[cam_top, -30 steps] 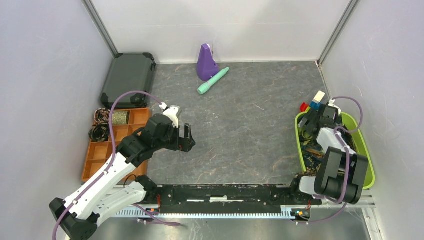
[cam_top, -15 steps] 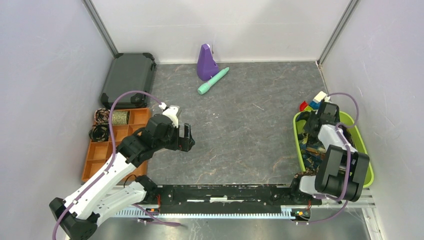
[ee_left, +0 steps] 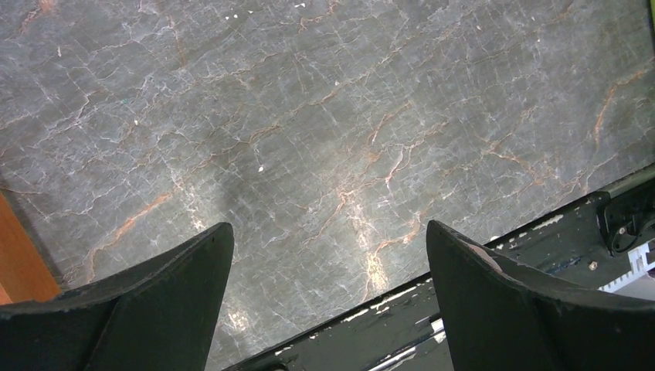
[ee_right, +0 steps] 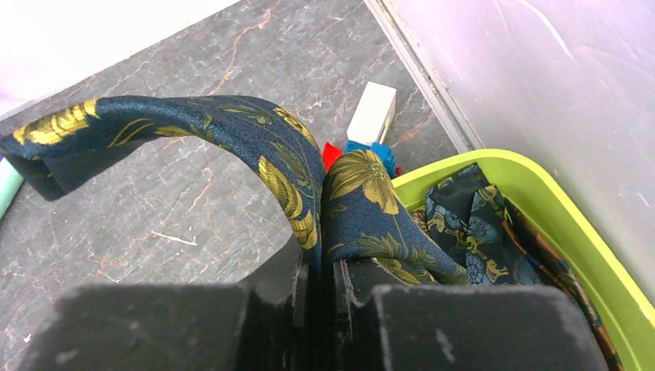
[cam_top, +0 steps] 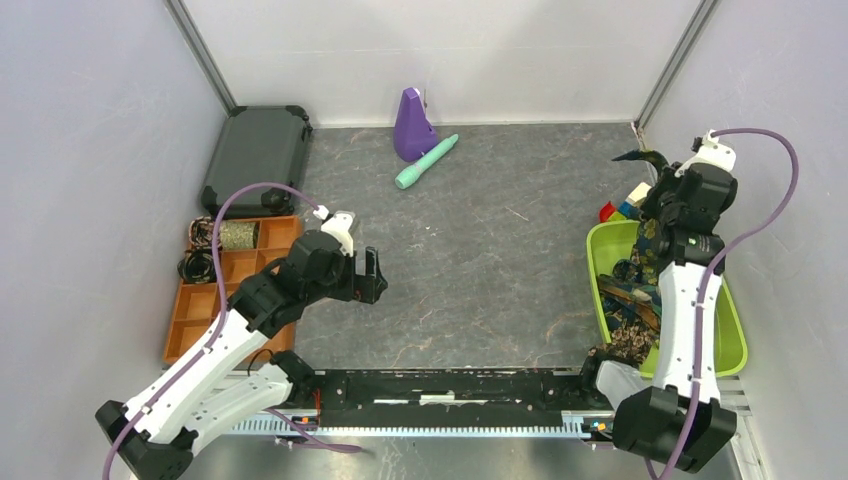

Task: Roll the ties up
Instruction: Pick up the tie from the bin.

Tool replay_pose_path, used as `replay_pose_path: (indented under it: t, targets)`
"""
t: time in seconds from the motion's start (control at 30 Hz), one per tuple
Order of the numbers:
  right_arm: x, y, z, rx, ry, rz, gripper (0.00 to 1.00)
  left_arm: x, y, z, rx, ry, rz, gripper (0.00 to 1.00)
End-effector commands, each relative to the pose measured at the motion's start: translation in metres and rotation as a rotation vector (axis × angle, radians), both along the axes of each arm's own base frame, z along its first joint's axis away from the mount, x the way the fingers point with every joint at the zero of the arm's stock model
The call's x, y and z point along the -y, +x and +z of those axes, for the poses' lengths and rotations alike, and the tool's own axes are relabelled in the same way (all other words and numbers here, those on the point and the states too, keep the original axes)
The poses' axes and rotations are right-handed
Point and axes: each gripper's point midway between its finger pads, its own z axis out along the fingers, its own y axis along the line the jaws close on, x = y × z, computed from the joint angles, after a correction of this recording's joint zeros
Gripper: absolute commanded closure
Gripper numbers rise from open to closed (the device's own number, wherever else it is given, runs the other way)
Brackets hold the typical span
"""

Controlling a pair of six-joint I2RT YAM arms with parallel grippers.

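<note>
Lifting out of the green bin (cam_top: pixel 737 340) since a second ago, our right arm is now standing tall over the desk's right edge, where it was crouching low in the bin. Our left arm is keeping almost the same pose.

Nearest us, the left pincer (ee_left: pixel 328 232) is hanging wide open and empty well above the bare desk (ee_left: pixel 309 116), beside the orange tray (cam_top: pixel 190 325) where coiled ties (cam_top: pixel 198 266) are sitting. Across on the right, other ties (cam_top: pixel 625 300) are lying tangled in the bin. Above them the right pincer (ee_right: pixel 315 267) is clamping a navy tie (ee_right: pixel 232 124) with gold flowers at a fold, so two layers are coming out of the jaws.

From that pinch the strip is running two ways. A short free end is arching left and away toward the desk's middle, hanging in the air. The longer rest is dropping back down on the right into the bin.

We are judging that the coming move turns on this axis: pulling leftward, away from the bin, until the tail is coming free and the strip can lie flat between the arms. Our right arm is the one on it; the left pincer is waiting well apart.

Farther off, the toy blocks (ee_right: pixel 371 116) are sitting just beyond the bin, and the teal pen (cam_top: pixel 425 162) is lying near the back wall.
</note>
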Motion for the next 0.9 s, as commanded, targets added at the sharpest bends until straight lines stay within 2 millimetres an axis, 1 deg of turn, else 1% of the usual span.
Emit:
replay_pose_path:
  t: [0.0, 0.03, 0.07, 0.13, 0.27, 0.37, 0.4, 0.43, 0.5, 0.53, 0.6, 0.73, 0.8, 0.87]
  targets:
    - [-0.005, -0.009, 0.021, 0.044, -0.008, 0.003, 0.93, -0.002, 0.002, 0.012, 0.053, -0.004, -0.010, 0.00]
    - [-0.011, -0.008, 0.024, 0.070, 0.005, 0.033, 0.98, -0.001, 0.002, 0.012, 0.053, -0.006, -0.011, 0.00]
    - [-0.019, -0.008, 0.031, 0.109, 0.017, 0.063, 1.00, -0.001, 0.001, 0.013, 0.055, -0.008, -0.014, 0.00]
    - [-0.037, -0.004, 0.041, 0.159, 0.060, 0.150, 1.00, -0.001, 0.000, 0.014, 0.057, -0.014, -0.017, 0.00]
    - [-0.085, 0.006, 0.083, 0.260, 0.209, 0.384, 1.00, -0.001, 0.000, 0.016, 0.067, -0.020, -0.017, 0.00]
    - [-0.121, -0.001, 0.121, 0.350, 0.295, 0.536, 1.00, -0.002, 0.000, 0.018, 0.076, -0.021, -0.016, 0.00]
    - [-0.130, -0.006, 0.134, 0.378, 0.299, 0.566, 1.00, -0.002, -0.001, 0.019, 0.079, -0.025, -0.016, 0.00]
    - [-0.140, -0.010, 0.145, 0.396, 0.305, 0.599, 1.00, -0.002, -0.001, 0.019, 0.079, -0.026, -0.017, 0.00]
    - [-0.159, -0.020, 0.158, 0.413, 0.316, 0.672, 1.00, -0.002, -0.001, 0.019, 0.080, -0.027, -0.018, 0.00]
    - [-0.169, -0.025, 0.159, 0.407, 0.325, 0.712, 1.00, -0.002, -0.001, 0.020, 0.082, -0.029, -0.018, 0.00]
    - [-0.187, -0.034, 0.153, 0.375, 0.350, 0.780, 1.00, -0.002, -0.002, 0.020, 0.082, -0.030, -0.021, 0.00]
    - [-0.222, -0.046, 0.116, 0.269, 0.436, 0.842, 1.00, 0.001, -0.003, 0.021, 0.084, -0.040, -0.039, 0.00]
    - [-0.254, -0.057, 0.103, 0.243, 0.494, 0.921, 1.00, 0.003, -0.003, 0.021, 0.084, -0.042, -0.048, 0.00]
    - [-0.287, -0.066, 0.102, 0.245, 0.533, 0.989, 1.00, 0.003, -0.003, 0.020, 0.079, -0.038, -0.048, 0.00]
